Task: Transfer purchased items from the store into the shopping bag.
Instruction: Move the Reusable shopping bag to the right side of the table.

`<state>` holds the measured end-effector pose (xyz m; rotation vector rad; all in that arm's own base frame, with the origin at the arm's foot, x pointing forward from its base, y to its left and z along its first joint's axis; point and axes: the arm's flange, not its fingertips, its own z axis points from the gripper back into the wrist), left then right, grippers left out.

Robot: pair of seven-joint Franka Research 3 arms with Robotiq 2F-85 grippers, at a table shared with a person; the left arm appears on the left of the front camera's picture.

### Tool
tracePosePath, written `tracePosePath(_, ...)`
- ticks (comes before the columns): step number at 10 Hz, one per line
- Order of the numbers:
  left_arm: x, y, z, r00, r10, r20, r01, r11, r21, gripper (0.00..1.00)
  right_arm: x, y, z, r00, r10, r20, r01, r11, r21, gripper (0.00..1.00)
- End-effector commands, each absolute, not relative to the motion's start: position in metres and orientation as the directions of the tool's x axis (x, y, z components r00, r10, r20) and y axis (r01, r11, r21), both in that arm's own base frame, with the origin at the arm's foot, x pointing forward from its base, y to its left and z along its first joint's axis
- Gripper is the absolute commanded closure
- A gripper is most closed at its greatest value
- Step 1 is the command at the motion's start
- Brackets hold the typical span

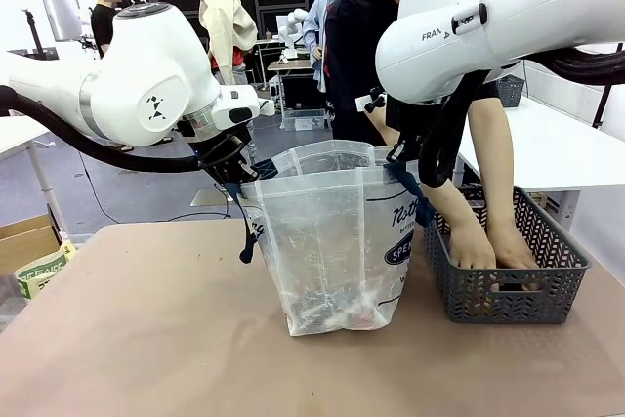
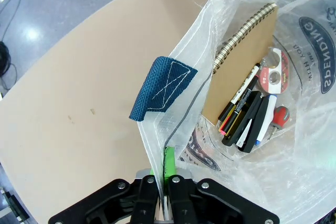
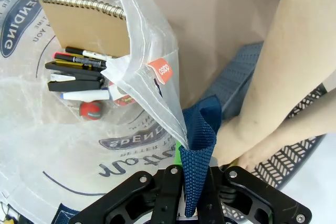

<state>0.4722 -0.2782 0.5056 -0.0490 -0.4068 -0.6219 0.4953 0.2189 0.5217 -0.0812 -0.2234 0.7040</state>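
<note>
Bag-holding is the step in hand, as I judge it. My left jaws are pressed together on the rim of the tall translucent plastic shopping bag (image 1: pixel 332 241), just beside its navy woven strap patch (image 2: pixel 163 85). My right jaws pinch the opposite rim together with the navy strap handle (image 3: pixel 199 145). The bag stands on the tan tabletop (image 1: pixel 146 329), its mouth spread between my arms. At its bottom lie a brown spiral-bound notebook (image 2: pixel 244 61), markers (image 2: pixel 239 95) and a black stapler (image 2: pixel 247 121). Just beside the bag, the person's hands (image 1: pixel 473 244) reach into the dark grey openwork plastic basket (image 1: pixel 498 305). Next I should hold both rims apart and taut so goods can drop in. The navy oval logo (image 2: pixel 320 51) reads "SPENDING"; the cursive near it I cannot make out. My right arm (image 1: pixel 527 7) shows "FRAN", and a small orange tag (image 3: pixel 161 70) has white letters too small to read.
</note>
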Motion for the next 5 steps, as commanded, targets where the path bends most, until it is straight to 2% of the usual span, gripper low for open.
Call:
tracePosePath(1,0.4721,-0.277,0.504,0.74,-0.55,0.386,0.57,0.818,0.074,1.0,0.4957,0.2175,0.5213,0.741,0.648,0.176,-0.63,0.762,-0.15,1.0)
tracePosePath(5,0.4721,-0.277,0.504,0.74,-0.55,0.386,0.57,0.818,0.074,1.0,0.4957,0.2175,0.5213,0.741,0.648,0.176,-0.63,0.762,-0.15,1.0)
